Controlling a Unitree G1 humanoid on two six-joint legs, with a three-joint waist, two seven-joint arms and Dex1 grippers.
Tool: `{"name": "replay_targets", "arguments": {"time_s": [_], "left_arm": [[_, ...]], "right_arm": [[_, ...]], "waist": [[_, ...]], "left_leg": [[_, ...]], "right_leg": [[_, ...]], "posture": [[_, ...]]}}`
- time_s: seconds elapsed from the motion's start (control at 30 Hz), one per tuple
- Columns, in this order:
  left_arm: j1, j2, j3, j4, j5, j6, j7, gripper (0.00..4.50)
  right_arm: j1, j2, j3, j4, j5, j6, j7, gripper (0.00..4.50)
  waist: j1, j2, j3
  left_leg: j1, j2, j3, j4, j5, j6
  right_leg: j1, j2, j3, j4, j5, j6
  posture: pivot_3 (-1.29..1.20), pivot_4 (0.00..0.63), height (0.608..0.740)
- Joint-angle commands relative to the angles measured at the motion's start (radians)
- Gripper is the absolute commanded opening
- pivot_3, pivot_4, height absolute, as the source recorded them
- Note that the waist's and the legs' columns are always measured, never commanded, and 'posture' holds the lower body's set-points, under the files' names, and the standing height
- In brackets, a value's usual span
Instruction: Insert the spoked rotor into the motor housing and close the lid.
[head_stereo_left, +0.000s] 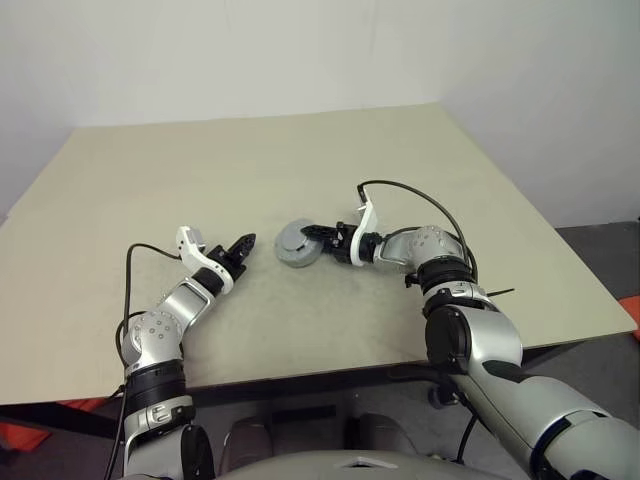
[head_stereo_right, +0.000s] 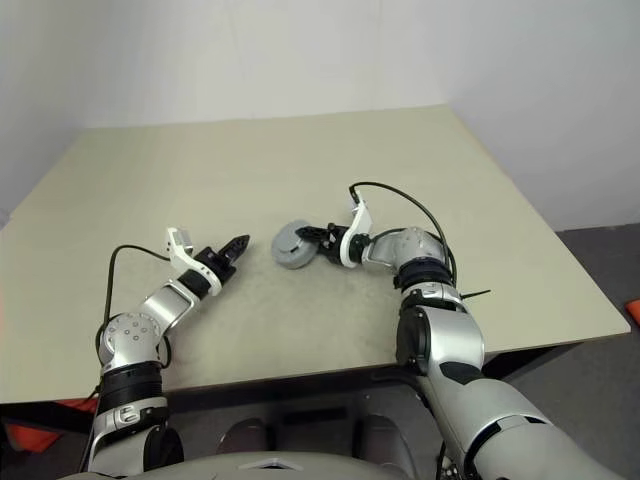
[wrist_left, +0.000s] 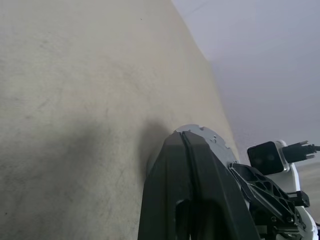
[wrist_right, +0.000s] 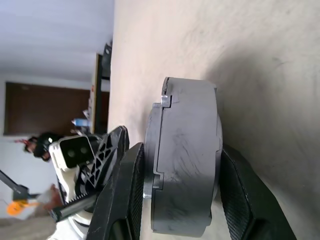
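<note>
Motor housing (wrist_right: 187, 160), lid (head_stereo_left: 294, 237) on: tilted on counter (head_stereo_left: 300, 160), clasped between right pincer (head_stereo_left: 322, 243) fingers. Left pincer (head_stereo_left: 243, 246) pressed together, empty, near housing, apart from it.

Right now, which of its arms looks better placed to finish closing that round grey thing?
The right. Its gripper already clasps the motor housing with the lid on it; the left gripper is shut, off to the side.
</note>
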Motion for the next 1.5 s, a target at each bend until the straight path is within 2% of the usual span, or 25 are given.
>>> {"name": "replay_targets", "arguments": {"time_s": [0.03, 0.2, 0.33, 0.5, 0.6, 0.97, 1.13, 1.37, 1.5], "left_arm": [[0.003, -0.002, 0.006, -0.045, -0.039, -0.015, 0.009, 0.00], [0.005, -0.014, 0.036, -0.052, -0.094, -0.018, 0.039, 0.00], [0.010, -0.028, 0.062, -0.071, -0.155, -0.017, 0.066, 0.00], [0.046, -0.038, 0.092, -0.123, -0.246, -0.021, 0.099, 0.00], [0.074, -0.043, 0.095, -0.155, -0.300, -0.023, 0.113, 0.65], [0.110, -0.044, 0.089, -0.186, -0.527, -0.028, 0.165, 4.49], [0.095, -0.051, 0.077, -0.159, -0.689, -0.023, 0.195, 4.49], [0.066, -0.046, 0.037, -0.129, -0.785, -0.046, 0.214, 4.49], [0.042, -0.043, 0.003, -0.087, -0.772, -0.052, 0.212, 4.49]], "right_arm": [[-0.056, 0.019, -0.053, 0.008, 0.057, 0.005, -0.043, 2.02], [-0.106, 0.033, -0.160, 0.031, 0.132, 0.002, -0.121, 2.02], [-0.146, 0.055, -0.231, 0.032, 0.192, -0.012, -0.166, 2.02], [-0.191, 0.083, -0.300, 0.034, 0.264, -0.037, -0.215, 2.02], [-0.199, 0.098, -0.305, 0.025, 0.286, -0.039, -0.232, 2.02], [-0.176, 0.106, -0.239, -0.039, 0.294, 0.058, -0.173, 2.02], [-0.146, 0.115, -0.200, -0.093, 0.294, 0.111, -0.143, 2.02], [-0.105, 0.131, -0.166, -0.172, 0.305, 0.169, -0.130, 2.02], [-0.090, 0.139, -0.158, -0.201, 0.312, 0.180, -0.132, 2.02]], "waist": [[0.000, 0.000, 0.000], [0.003, 0.000, 0.000], [0.012, 0.000, 0.000], [0.028, -0.001, 0.000], [0.036, -0.001, 0.001], [0.054, -0.001, 0.001], [0.055, -0.002, 0.001], [0.056, -0.002, 0.001], [0.059, -0.003, 0.001]], "left_leg": [[-0.001, 0.000, 0.000, 0.000, 0.000, 0.000], [-0.008, 0.000, 0.000, 0.001, 0.000, 0.000], [-0.018, 0.000, -0.001, 0.006, 0.000, 0.001], [-0.023, 0.002, -0.001, 0.012, -0.003, 0.004], [-0.024, 0.002, -0.001, 0.013, -0.003, 0.004], [-0.025, 0.002, -0.001, 0.015, -0.003, 0.003], [-0.025, 0.002, -0.002, 0.016, -0.003, 0.003], [-0.026, 0.002, -0.002, 0.017, -0.003, 0.002], [-0.026, 0.002, -0.002, 0.017, -0.002, 0.002]], "right_leg": [[-0.001, 0.000, 0.000, 0.000, 0.000, 0.000], [-0.006, 0.000, 0.000, 0.000, 0.001, -0.001], [-0.018, 0.000, -0.001, 0.003, 0.001, -0.001], [-0.019, 0.000, -0.002, 0.003, 0.001, -0.001], [-0.019, 0.000, -0.003, 0.003, 0.001, -0.001], [-0.019, 0.000, -0.003, 0.004, 0.003, 0.002], [-0.019, 0.000, -0.003, 0.004, 0.005, 0.005], [-0.018, 0.000, -0.003, 0.005, 0.006, 0.006], [-0.018, 0.000, -0.003, 0.006, 0.006, 0.007]], "posture": [[0.00, 0.000, 0.740], [0.00, 0.000, 0.740], [0.00, 0.000, 0.740], [0.00, 0.000, 0.740], [0.00, 0.000, 0.740], [0.00, 0.000, 0.740], [0.00, 0.000, 0.740], [0.00, 0.000, 0.740], [0.00, 0.000, 0.740]]}}
